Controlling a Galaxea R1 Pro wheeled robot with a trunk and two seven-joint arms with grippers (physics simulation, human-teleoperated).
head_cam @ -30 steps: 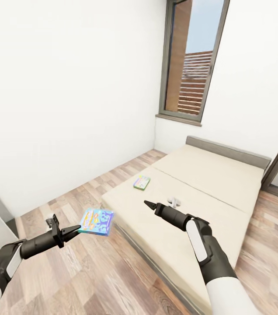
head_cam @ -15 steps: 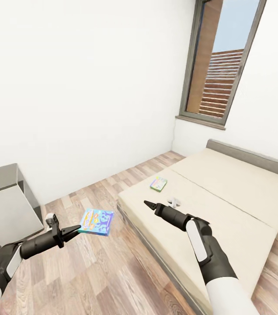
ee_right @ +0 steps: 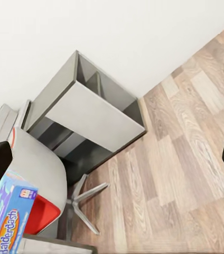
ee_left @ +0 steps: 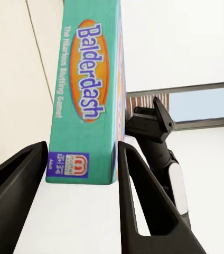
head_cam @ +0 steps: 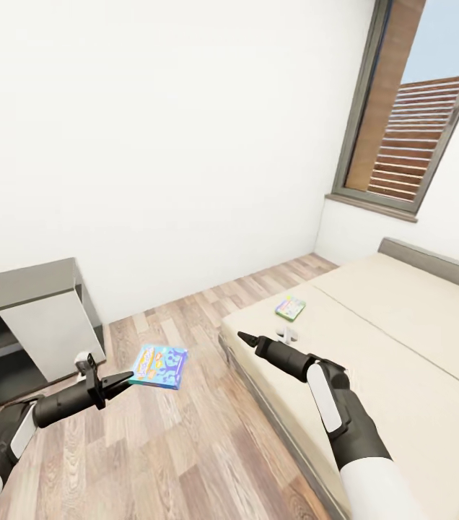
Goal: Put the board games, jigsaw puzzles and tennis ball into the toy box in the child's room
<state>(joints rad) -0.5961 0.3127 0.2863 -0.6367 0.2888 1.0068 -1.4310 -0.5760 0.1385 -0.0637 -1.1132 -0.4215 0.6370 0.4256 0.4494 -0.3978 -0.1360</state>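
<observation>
free: wood floor between arms | obstacles: bed right, grey cabinet left

Bed at right of head view, one board game on its near corner, cabinet at left against wall, window behind bed, second board game over floor between cabinet and bed

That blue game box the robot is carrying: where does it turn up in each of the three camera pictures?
Head view: the blue board game sits lower left of centre, clamped in the left gripper.
Left wrist view: the box stands on edge, upper centre, between the two fingers.
Right wrist view: its corner shows at the lower left edge.
Shared landmark: the wood-plank floor in the head and right wrist views.
</observation>
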